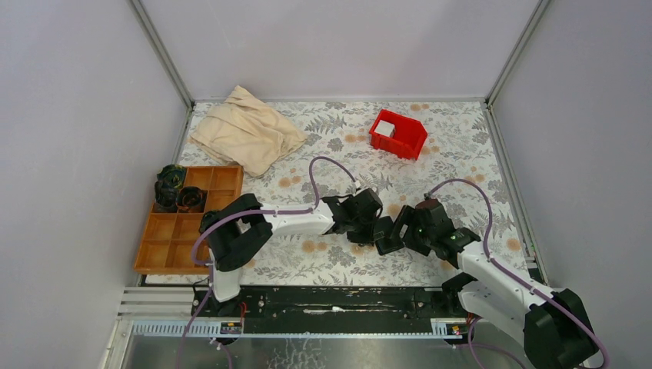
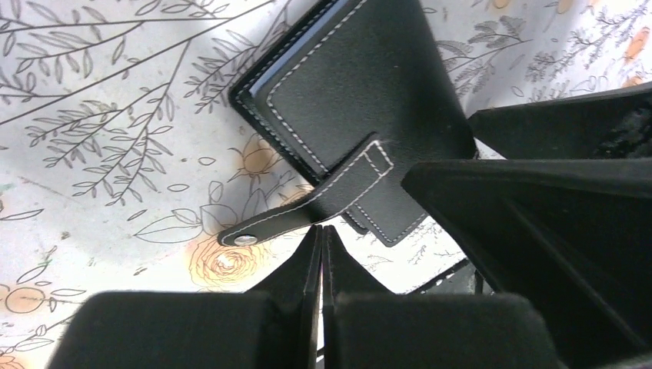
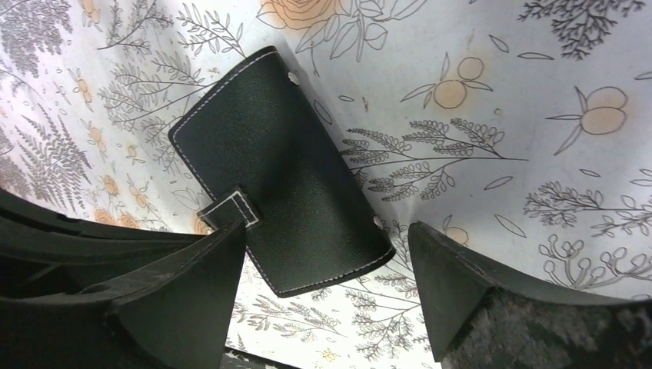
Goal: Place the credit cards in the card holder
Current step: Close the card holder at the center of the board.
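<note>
wallet (image 3: 284, 184): closed, on counter (image 1: 461, 154), 5 o'clock of centre
left pincer (image 2: 321, 240): closed, empty, tips beside loose tab (image 2: 307, 207)
right pincer (image 3: 327, 234): wide open, wallet between fingers
tip: right pins wallet, left lifts tab

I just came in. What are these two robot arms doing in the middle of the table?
Both arms reach over the black card holder, which lies folded on the flowered table. The right hand is wide open, one finger on each side of the holder, not gripping it. The left hand is shut, its tips right by the holder's clasp strap; whether it pinches the strap is unclear. No loose cards are visible beside it.
</note>
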Controlling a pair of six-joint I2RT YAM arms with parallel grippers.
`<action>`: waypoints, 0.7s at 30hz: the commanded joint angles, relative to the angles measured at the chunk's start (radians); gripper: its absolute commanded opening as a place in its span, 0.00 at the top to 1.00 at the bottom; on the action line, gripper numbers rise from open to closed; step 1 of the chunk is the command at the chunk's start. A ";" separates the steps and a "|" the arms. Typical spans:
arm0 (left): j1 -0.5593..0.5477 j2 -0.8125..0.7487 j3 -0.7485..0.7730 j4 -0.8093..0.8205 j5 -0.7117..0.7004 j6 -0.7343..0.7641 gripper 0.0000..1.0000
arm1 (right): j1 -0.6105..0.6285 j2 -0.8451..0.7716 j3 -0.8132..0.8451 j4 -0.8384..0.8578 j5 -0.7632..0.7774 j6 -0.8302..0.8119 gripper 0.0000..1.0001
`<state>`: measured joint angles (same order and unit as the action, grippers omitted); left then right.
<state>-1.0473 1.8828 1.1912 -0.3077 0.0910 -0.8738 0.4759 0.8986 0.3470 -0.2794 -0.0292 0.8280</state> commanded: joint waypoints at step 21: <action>0.066 0.012 -0.125 -0.023 -0.080 -0.030 1.00 | -0.016 0.077 -0.124 0.137 -0.089 -0.006 0.16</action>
<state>-1.0206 1.8854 1.1320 -0.3065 0.0502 -0.9112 0.4633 0.9264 0.2817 -0.0795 -0.1043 0.8310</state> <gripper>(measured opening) 0.011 0.840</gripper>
